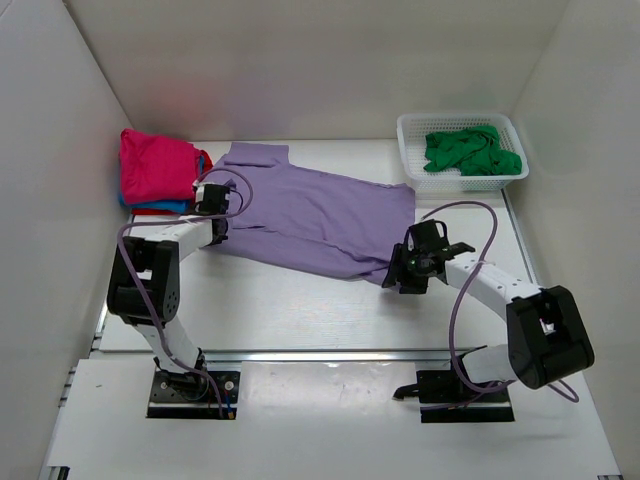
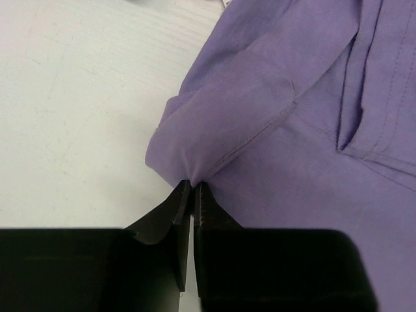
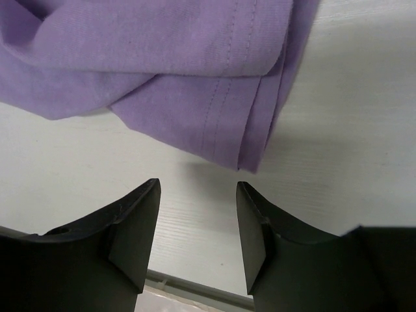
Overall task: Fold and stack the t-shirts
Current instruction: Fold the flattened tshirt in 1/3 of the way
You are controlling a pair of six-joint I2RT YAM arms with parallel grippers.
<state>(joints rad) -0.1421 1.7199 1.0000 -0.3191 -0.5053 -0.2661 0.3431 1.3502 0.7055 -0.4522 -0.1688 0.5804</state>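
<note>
Currently the grasp phase of the fold. Left jaws are pinched on a bunched edge of the lilac t-shirt (image 2: 292, 97), which lies spread on the bench (image 1: 300, 310). Right jaws are spread, with the doubled hem corner just ahead of their tips, not gripped. Next, probably: advance right, close on the corner, lift both together. Cloth is creased and limp.

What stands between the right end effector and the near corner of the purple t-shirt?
Nothing visible does. Only bare table lies between the open right end effector and the hem corner of the purple t-shirt just ahead.
</note>
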